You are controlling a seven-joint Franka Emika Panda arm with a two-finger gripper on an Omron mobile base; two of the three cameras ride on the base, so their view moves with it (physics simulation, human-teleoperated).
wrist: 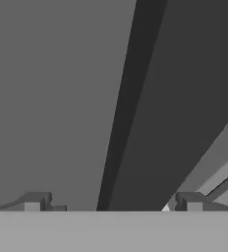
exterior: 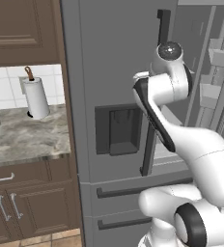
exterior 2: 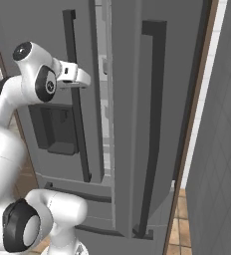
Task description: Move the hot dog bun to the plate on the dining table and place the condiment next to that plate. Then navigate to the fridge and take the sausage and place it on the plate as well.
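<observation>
My pincer (wrist: 113, 202) is spread wide, held right up against the tall grey fridge (exterior: 109, 72). Its long dark door handle (wrist: 123, 108) runs lengthwise between my two fingertips (wrist: 35, 201), close ahead. The right-hand door (exterior 2: 152, 124) stands ajar, with pale shelves showing inside.

Grey steel fridge (exterior: 119, 72), dark handles (exterior 2: 155, 124); white paper towel roll (exterior: 36, 98).
</observation>
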